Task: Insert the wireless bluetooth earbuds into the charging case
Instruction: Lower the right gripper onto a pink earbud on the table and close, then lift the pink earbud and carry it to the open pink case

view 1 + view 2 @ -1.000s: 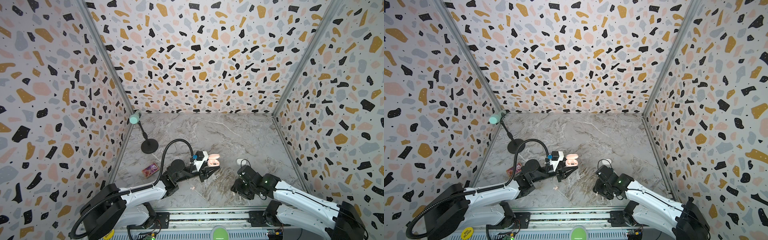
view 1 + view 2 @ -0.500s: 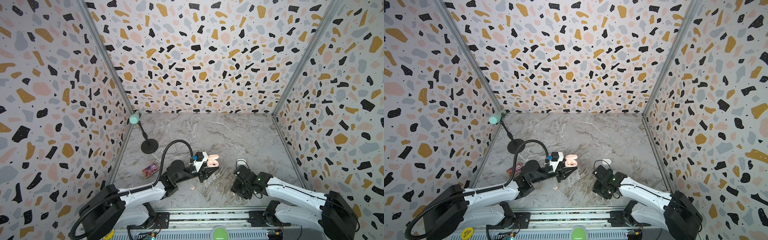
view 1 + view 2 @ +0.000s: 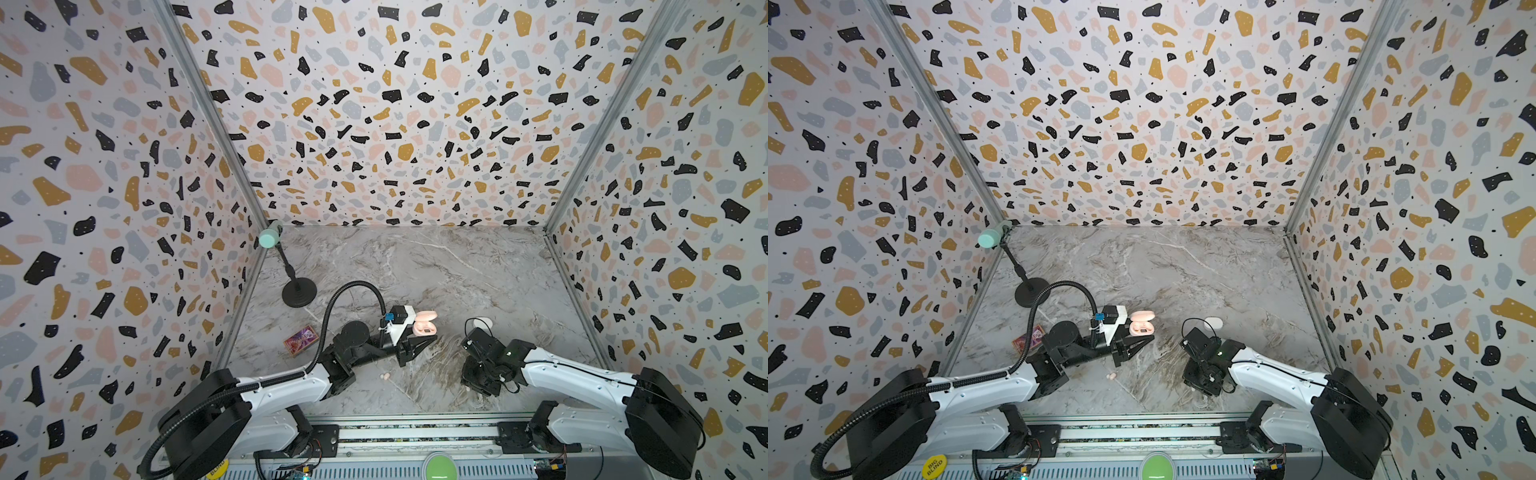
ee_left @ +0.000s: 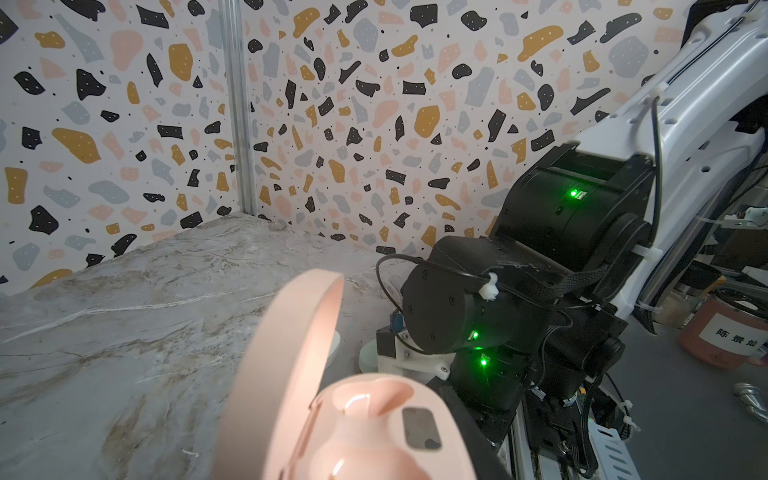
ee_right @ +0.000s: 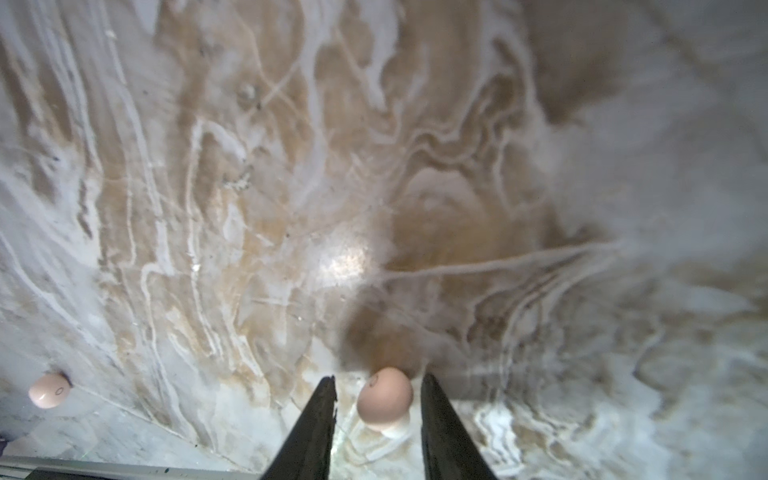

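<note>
My left gripper [image 3: 419, 341] is shut on the pink charging case [image 3: 424, 323] [image 3: 1142, 323] and holds it above the table with its lid open. In the left wrist view the case [image 4: 365, 436] shows an empty socket. My right gripper [image 5: 378, 380] points down at the table near the front edge. Its jaws straddle a pale pink earbud [image 5: 384, 399], which lies on the marble with a gap on either side. A second pink earbud [image 3: 385, 376] [image 3: 1111, 376] [image 5: 49, 390] lies loose on the table between the arms.
A white case [image 3: 482, 322] [image 3: 1213, 322] lies just behind the right arm's wrist. A black microphone stand [image 3: 298, 291] with a mint head stands at the left wall. A small colourful card packet [image 3: 301, 340] lies beside the left arm.
The right gripper's jaws have narrowed around the earbud, and that arm has shifted slightly left. The left arm and the case have not moved.
</note>
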Action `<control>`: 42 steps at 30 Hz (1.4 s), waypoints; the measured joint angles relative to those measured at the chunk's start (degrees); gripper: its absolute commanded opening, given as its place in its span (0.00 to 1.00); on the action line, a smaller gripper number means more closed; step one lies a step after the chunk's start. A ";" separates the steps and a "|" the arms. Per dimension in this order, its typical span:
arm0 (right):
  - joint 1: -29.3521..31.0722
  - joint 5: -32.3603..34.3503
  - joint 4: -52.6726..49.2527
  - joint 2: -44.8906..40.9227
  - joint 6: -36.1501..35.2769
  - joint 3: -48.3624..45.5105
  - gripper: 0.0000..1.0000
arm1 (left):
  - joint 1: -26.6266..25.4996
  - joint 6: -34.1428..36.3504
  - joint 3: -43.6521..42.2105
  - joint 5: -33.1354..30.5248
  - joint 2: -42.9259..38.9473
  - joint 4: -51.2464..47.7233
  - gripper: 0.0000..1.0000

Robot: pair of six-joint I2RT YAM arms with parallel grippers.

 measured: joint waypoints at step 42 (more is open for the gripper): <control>0.00 0.61 -3.43 6.71 -6.88 4.68 0.16 | 0.04 0.00 -0.94 -0.81 -1.14 0.00 0.06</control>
